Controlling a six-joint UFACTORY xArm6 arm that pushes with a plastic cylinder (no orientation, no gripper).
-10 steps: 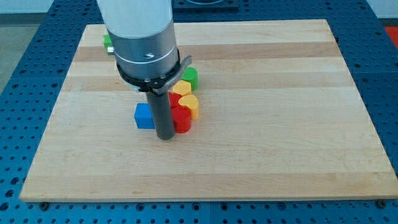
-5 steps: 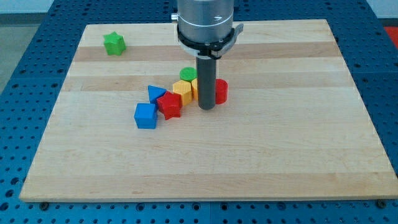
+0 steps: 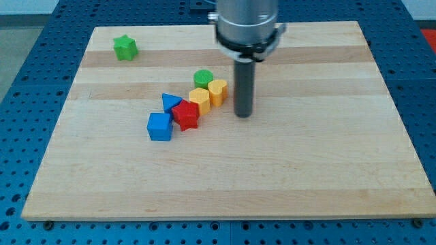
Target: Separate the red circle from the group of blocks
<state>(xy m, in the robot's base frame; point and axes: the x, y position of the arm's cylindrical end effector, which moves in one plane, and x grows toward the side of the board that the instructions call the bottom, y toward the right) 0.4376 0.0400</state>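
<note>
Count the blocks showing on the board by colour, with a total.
Green: 2 (green star, green circle)
Yellow: 2 (yellow heart, yellow hexagon)
Blue: 2 (blue triangle, blue cube)
Red: 1 (red star); no red circle shows
Total: 7
My tip: view's right of the yellow heart.

A single camera covers the scene, set in front of the wooden board and raised above it, looking down at a slant toward the far edge. The board's near edge runs wider across the view's bottom than its far edge at the top, so the lens faces along the board's depth. It stands far enough back to take in three of the four corners, with blue perforated table showing on every side. The arm's housing is cut off by the view's top and looks blurred, probably from motion. No second view exists, so nothing is shared.
</note>
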